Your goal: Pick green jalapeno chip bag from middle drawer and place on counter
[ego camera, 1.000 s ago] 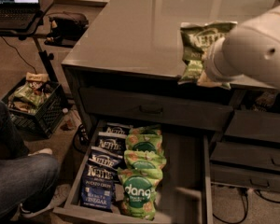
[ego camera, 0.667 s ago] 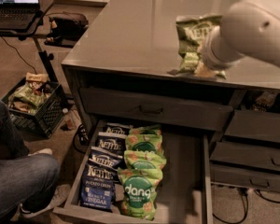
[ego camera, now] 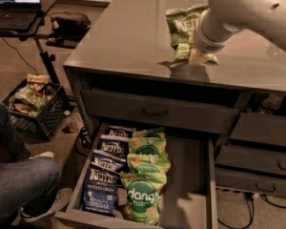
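Observation:
The green jalapeno chip bag [ego camera: 180, 26] is an olive-green crinkly bag, held upright over the right part of the counter [ego camera: 124, 37], with its lower end at or just above the glossy top. My gripper [ego camera: 196, 47] is at the bag's right side, mostly hidden behind my white wrist, and is shut on the bag. The middle drawer [ego camera: 187, 175] stands pulled out below, at the bottom of the camera view. Its right half shows bare floor.
In the drawer lie several bright green "dang" bags [ego camera: 143, 194] and dark blue Kettle bags [ego camera: 102, 185]. A closed drawer front [ego camera: 157, 111] sits above, more drawers [ego camera: 257, 156] to the right. A crate [ego camera: 33, 104], a laptop stand [ego camera: 14, 4] and a person's leg [ego camera: 19, 185] are at the left.
My arm has carried the bag back from the counter's front edge to further in over the counter top. The drawer and its bags have not moved.

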